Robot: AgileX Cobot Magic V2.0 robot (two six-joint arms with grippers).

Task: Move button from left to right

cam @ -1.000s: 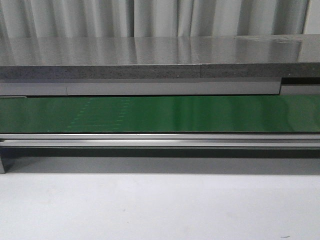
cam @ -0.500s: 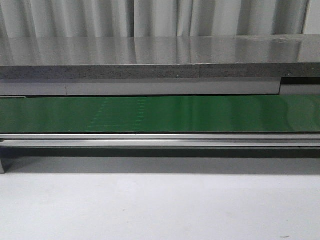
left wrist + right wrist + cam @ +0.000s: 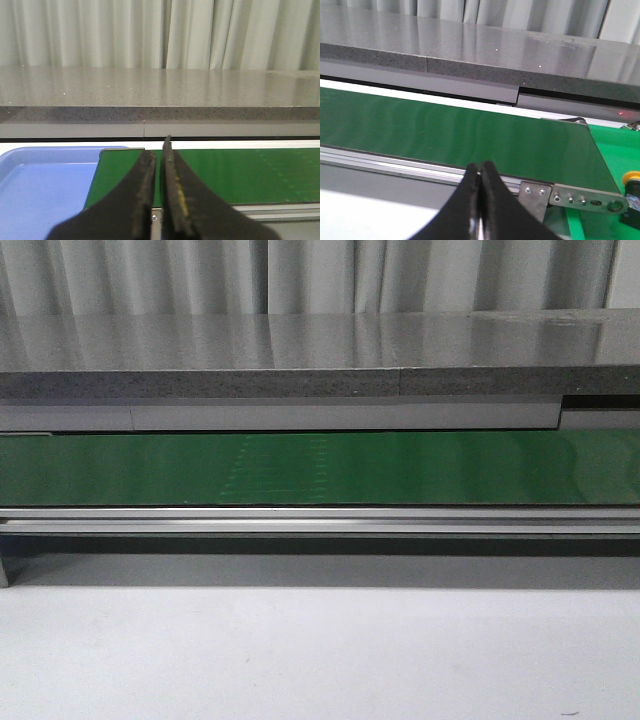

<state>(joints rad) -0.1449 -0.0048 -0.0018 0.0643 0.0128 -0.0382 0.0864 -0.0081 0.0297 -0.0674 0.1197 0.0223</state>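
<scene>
The button [image 3: 632, 176] shows only in the right wrist view, at the picture's right edge: a yellow cap over a black body, standing in a green bin [image 3: 610, 155] beyond the belt's end. My right gripper [image 3: 480, 169] is shut and empty, in front of the belt's metal rail and well apart from the button. My left gripper [image 3: 160, 152] is shut and empty with a hairline gap between its fingers, over the near edge of the belt's left end. Neither gripper shows in the front view.
A green conveyor belt [image 3: 320, 468] runs left to right with a metal rail [image 3: 320, 520] along its front. A blue tray [image 3: 45, 185] lies beside the belt's left end. A grey stone shelf [image 3: 320, 360] stands behind. White tabletop [image 3: 320, 660] lies in front.
A faint dotted mark on the belt has shifted to the right in the front view. Nothing else has moved.
</scene>
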